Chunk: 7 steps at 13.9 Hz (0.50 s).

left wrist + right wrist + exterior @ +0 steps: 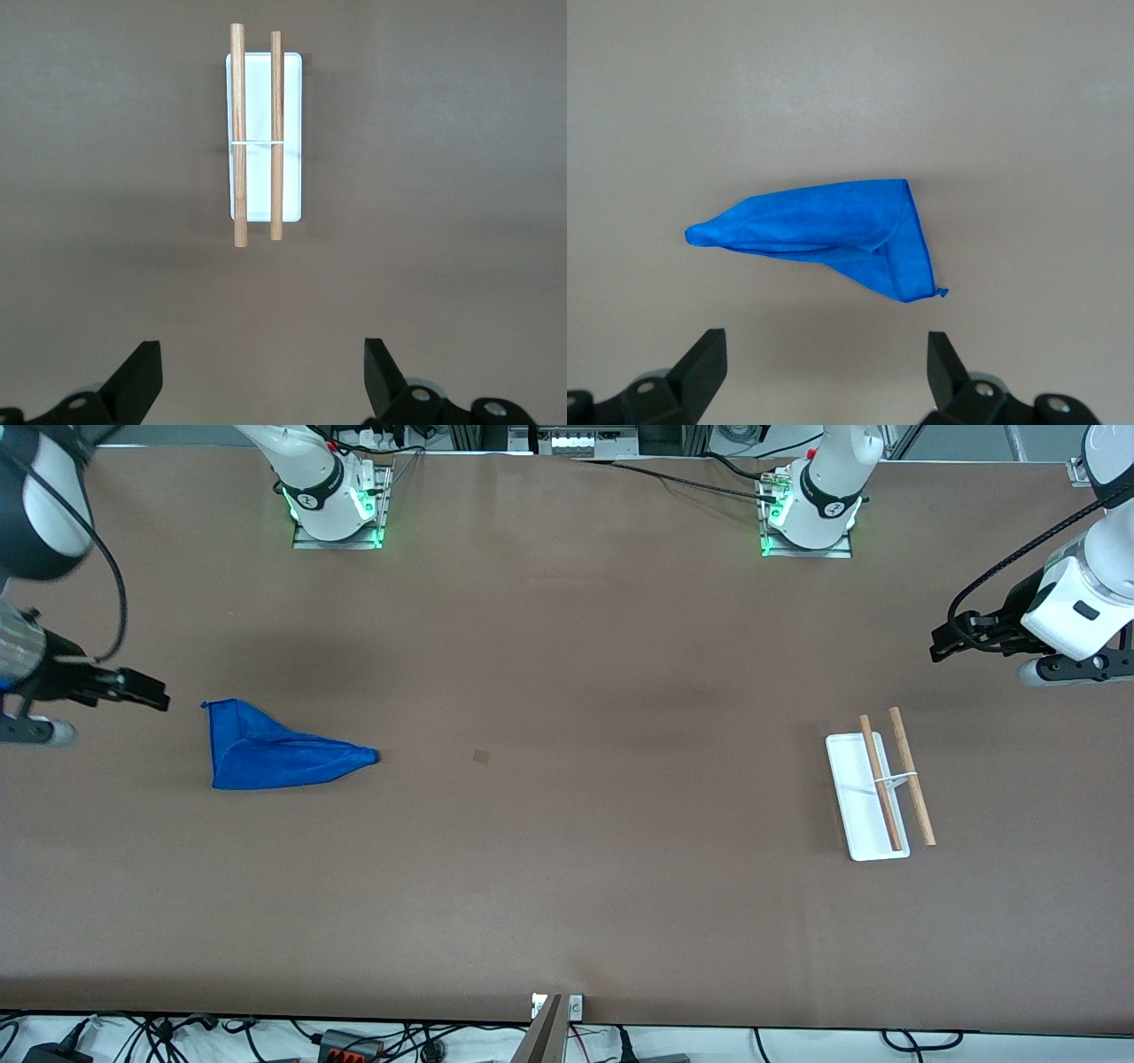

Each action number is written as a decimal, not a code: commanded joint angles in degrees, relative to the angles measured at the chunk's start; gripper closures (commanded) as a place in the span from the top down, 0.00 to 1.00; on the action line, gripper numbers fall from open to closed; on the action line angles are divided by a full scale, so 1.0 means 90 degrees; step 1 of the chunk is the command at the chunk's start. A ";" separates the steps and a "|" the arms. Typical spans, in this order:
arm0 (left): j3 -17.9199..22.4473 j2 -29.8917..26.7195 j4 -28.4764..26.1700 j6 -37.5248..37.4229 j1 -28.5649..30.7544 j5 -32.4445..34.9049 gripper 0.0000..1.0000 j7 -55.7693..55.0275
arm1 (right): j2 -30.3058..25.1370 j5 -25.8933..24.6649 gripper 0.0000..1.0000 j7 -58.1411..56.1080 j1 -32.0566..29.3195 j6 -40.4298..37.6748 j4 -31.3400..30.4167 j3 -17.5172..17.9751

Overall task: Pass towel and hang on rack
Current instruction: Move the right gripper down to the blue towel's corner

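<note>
The royal-blue towel (270, 751) lies crumpled in a wedge shape on the brown table toward the right arm's end; it also shows in the right wrist view (824, 235). The rack (879, 790) stands toward the left arm's end, with a white base and two wooden rods; it also shows in the left wrist view (262, 133). My right gripper (146, 691) is open and empty, up over the table's end beside the towel. My left gripper (946, 642) is open and empty, up over the table's end beside the rack.
A small dark square mark (481, 756) lies on the table near its middle. The two arm bases (337, 500) (811, 509) stand along the table's edge farthest from the front camera. Cables run along the nearest edge.
</note>
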 commanded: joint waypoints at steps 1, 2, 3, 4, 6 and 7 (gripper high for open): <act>-0.0019 0.0100 0.0195 -0.0119 0.0064 -0.0087 1.00 0.0171 | 0.0465 0.0060 1.00 -0.0001 -0.0015 0.0220 0.0082 0.0014; -0.0019 0.0100 0.0195 -0.0119 0.0064 -0.0087 1.00 0.0171 | 0.0593 0.0060 1.00 -0.0001 -0.0034 0.0211 0.0082 0.0014; -0.0019 0.0090 0.0195 -0.0119 0.0064 -0.0135 1.00 0.0171 | 0.0710 0.0060 1.00 0.0009 -0.0083 0.0162 0.0082 0.0005; -0.0009 0.0100 0.0195 -0.0129 0.0074 -0.0184 1.00 0.0171 | 0.0837 0.0051 1.00 0.0009 -0.0238 0.0142 0.0082 0.0004; -0.0009 0.0100 0.0195 -0.0129 0.0074 -0.0184 1.00 0.0171 | 0.1003 0.0031 1.00 -0.0078 -0.0541 0.0006 0.0005 0.0014; -0.0009 0.0090 0.0195 -0.0129 0.0074 -0.0184 1.00 0.0171 | 0.1168 0.0031 1.00 -0.0108 -0.0620 -0.0101 0.0024 0.0014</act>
